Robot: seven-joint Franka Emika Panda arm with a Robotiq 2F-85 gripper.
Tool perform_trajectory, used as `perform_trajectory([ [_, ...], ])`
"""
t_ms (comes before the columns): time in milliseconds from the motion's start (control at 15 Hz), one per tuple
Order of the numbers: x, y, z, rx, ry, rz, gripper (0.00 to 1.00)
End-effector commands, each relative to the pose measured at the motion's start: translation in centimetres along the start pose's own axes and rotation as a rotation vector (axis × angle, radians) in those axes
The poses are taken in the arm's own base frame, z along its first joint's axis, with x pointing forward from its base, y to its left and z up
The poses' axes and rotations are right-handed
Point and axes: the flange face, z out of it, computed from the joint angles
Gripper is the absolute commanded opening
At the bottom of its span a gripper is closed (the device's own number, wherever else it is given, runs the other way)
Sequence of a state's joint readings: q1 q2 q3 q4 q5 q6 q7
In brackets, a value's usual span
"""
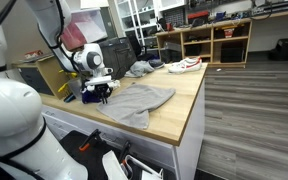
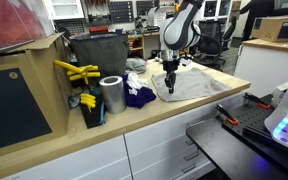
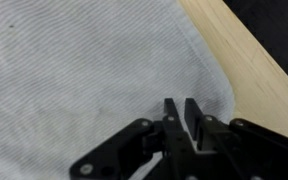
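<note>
The grey woven cloth [image 1: 136, 100] lies spread flat on the light wooden countertop [image 1: 187, 98]. Its long axis runs from the black Robotiq gripper [image 1: 100, 93] out along the counter. The gripper sits low over one end of the cloth, so nearly all the fabric lies to one side of it.

In the wrist view the fingers [image 3: 172, 112] stand close together over the weave with a thin slit between them. They pinch no fold. Just beside them the cloth's border runs along a strip of bare wood [image 3: 246, 62], with a dark drop beyond.

In an exterior view, a dark blue rag [image 2: 139, 97] and a metal cylinder [image 2: 112, 95] sit off beyond the gripper's end. Toward the far end, a white shoe [image 1: 185, 65] lies well apart, with bare wood between it and the cloth.
</note>
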State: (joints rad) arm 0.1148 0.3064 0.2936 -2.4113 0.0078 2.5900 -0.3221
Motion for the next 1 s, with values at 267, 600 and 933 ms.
perform_trajectory([
  [267,-9.1,6.4,-5.3,-0.063,-0.011,0.009,0.8],
  [600,-16.8,10.5,-3.9,-0.094,-0.101,0.116,0.78],
  [933,-22.1,14.1,-3.4,-0.146,-0.161,0.221,0.45],
])
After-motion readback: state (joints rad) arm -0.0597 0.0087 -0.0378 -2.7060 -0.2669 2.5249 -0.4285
